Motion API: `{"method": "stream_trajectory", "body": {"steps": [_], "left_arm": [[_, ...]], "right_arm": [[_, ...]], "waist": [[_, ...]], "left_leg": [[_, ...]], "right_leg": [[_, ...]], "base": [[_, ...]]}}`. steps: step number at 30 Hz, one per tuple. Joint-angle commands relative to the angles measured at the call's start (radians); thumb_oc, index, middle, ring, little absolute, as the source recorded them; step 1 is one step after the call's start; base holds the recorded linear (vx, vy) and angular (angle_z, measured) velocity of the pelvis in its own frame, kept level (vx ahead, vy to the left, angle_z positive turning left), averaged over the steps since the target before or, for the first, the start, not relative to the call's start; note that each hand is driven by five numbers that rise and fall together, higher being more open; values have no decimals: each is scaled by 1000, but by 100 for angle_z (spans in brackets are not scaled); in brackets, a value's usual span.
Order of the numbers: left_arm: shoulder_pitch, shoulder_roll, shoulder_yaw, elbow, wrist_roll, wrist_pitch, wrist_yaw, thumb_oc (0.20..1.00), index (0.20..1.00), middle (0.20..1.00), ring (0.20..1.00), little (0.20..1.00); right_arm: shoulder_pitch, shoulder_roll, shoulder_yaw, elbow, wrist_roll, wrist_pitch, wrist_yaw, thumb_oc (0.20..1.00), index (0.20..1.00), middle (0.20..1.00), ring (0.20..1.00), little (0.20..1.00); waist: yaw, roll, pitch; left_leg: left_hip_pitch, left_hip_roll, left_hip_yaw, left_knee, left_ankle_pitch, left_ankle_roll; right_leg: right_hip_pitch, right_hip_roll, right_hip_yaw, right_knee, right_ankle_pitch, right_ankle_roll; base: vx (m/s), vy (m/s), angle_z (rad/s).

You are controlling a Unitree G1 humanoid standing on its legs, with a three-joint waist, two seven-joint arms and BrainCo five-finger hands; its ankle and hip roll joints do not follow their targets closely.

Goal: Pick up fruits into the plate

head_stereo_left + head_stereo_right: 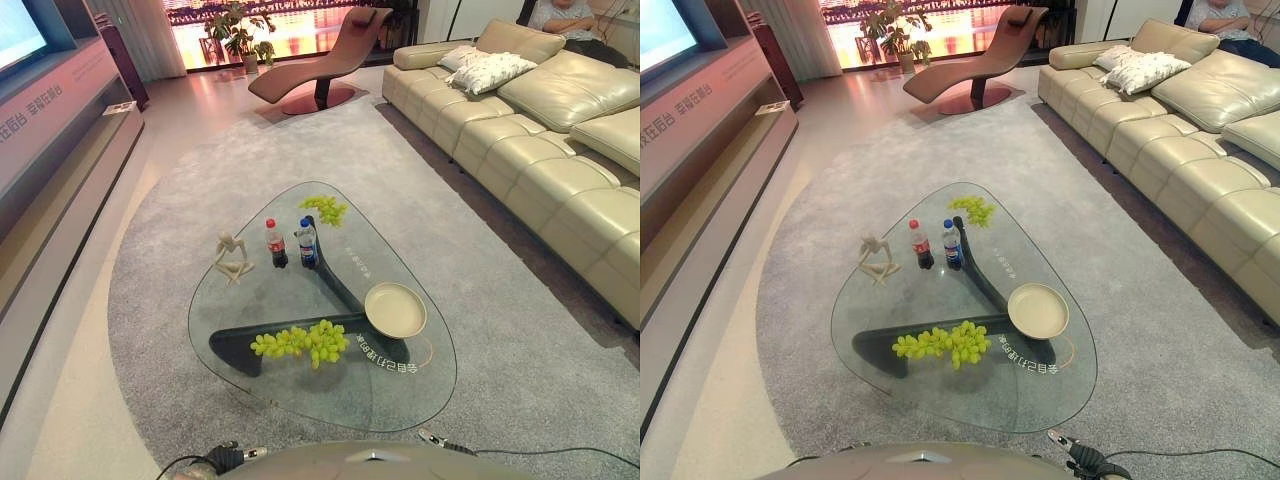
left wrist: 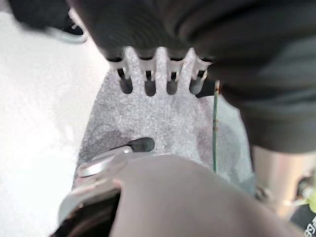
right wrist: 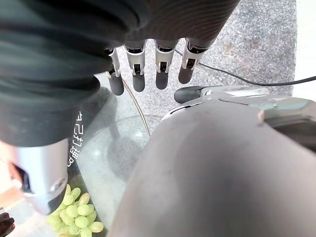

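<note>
A bunch of green grapes (image 1: 300,342) lies on the near part of the glass coffee table (image 1: 260,400), left of a round beige plate (image 1: 395,310). A second green grape bunch (image 1: 325,209) rests at the table's far end. My left hand (image 2: 158,79) hangs over the grey carpet with fingers straight and nothing in it. My right hand (image 3: 148,69) hangs by the table's near edge, fingers straight and empty, with grapes (image 3: 74,212) showing below it.
Two small bottles (image 1: 277,243) (image 1: 308,243) and a pale figurine (image 1: 232,258) stand mid-table. A beige sofa (image 1: 540,150) with a person sitting behind it runs along the right, a lounge chair (image 1: 320,60) stands at the back, a TV unit (image 1: 60,130) on the left.
</note>
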Motion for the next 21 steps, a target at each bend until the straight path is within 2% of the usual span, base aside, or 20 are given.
{"method": "stream_trajectory", "body": {"steps": [1, 8, 18, 21], "left_arm": [[-85, 0, -6, 20, 38, -42, 27, 1000, 1000, 1000, 1000, 1000], [-81, -1, -4, 19, 6, -50, 52, 1000, 1000, 1000, 1000, 1000], [-95, -3, -25, 22, 66, -53, 136, 1000, 1000, 1000, 1000, 1000], [-122, -7, -48, 5, 65, -90, 172, 1000, 1000, 1000, 1000, 1000]], "right_arm": [[-108, 29, 14, 48, -4, -3, 0, 1000, 1000, 1000, 1000, 1000], [-104, 27, 19, 40, -3, 1, 1, 1000, 1000, 1000, 1000, 1000], [-115, 30, 49, 16, 19, 5, -5, 1000, 1000, 1000, 1000, 1000], [-131, 25, 66, -6, 33, 4, -11, 1000, 1000, 1000, 1000, 1000]], "waist": [[13, -17, 90], [16, -20, 101], [15, -23, 139], [7, -17, 170]], "left_leg": [[71, -87, 23, 8, -143, 60], [66, -87, 19, 10, -142, 63], [36, -84, 9, 18, -134, 62], [8, -80, 8, 23, -126, 62]], "right_leg": [[27, 16, 14, 56, -68, 10], [19, 19, 17, 61, -69, 8], [-17, 23, 27, 71, -65, 4], [-52, 26, 35, 81, -61, 0]], "base": [[0, 0, 0], [0, 0, 0], [9, -9, 0], [-17, -22, -4]]}}
